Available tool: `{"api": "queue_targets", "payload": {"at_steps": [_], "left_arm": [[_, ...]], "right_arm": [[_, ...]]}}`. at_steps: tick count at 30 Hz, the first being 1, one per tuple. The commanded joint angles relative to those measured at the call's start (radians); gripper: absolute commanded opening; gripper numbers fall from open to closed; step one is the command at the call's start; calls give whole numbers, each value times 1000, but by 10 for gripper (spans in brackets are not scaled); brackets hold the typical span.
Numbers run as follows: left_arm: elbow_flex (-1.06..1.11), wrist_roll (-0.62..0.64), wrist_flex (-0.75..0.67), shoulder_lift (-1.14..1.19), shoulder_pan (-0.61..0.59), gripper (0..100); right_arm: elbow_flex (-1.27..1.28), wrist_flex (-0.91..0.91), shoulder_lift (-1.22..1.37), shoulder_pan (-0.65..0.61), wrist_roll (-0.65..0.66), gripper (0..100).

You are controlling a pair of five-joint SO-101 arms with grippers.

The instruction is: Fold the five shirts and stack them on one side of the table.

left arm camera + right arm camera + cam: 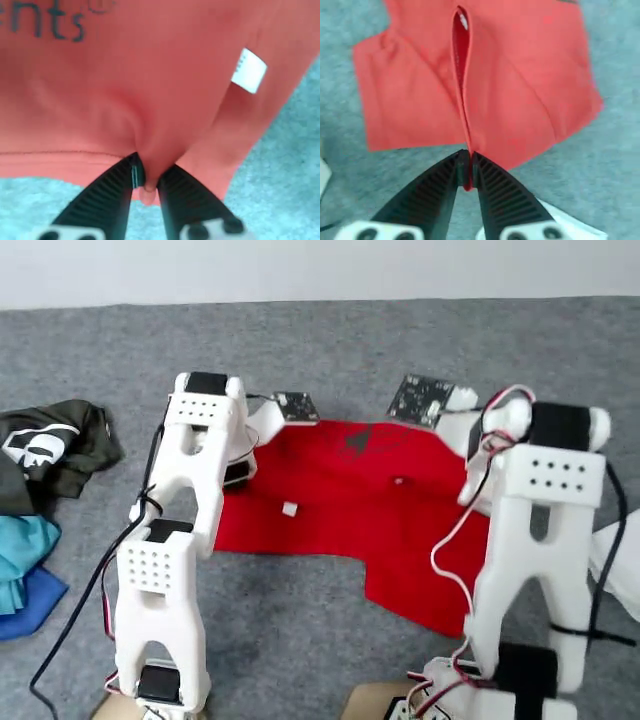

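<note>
We judge that the fold of the red shirt (350, 500) is in hand, with the grasp made and the fold itself already carried over. The shirt lies spread in the middle of the grey surface (400, 340), between the two arms. It is mostly flat, with one part reaching towards the near edge by the right arm.

The left end effector (147, 180) is pressed together on a small tuck of red cloth at the shirt's edge, and the fabric puckers upward from the pinch. The right end effector (465, 172) is likewise closed on the cloth, nipping the end of a raised ridge that runs away across the shirt.

The next move seems to call for both arms to lift together and carry their pinched edges across the shirt, with tension kept even so the cloth does not bunch or slip out.

The shirt is plain red, thin and limp, with a white label (248, 70) on it and a dark print (45, 22) near one end.

At the left side of the surface a dark shirt (50, 445), a teal shirt (25, 540) and a blue shirt (25, 605) lie crumpled together, apparently not yet folded.
</note>
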Motion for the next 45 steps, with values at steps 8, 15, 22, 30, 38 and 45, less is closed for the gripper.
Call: {"api": "queue_targets", "payload": {"at_steps": [8,15,22,30,38,45], "left_arm": [[79,-44,31,-28,-3,4],[25,-49,31,-29,-77,4],[58,-57,31,-81,-101,4],[180,-124,28,-129,-95,4],[191,-143,26,-129,-78,32],[194,-114,28,-129,-75,105]], "right_arm": [[279,27,-231,1,-6,12],[298,28,-292,91,29,12],[304,33,-311,107,31,12],[414,36,-357,42,29,12],[482,28,-423,15,26,14],[482,28,-430,18,-9,15]]}}
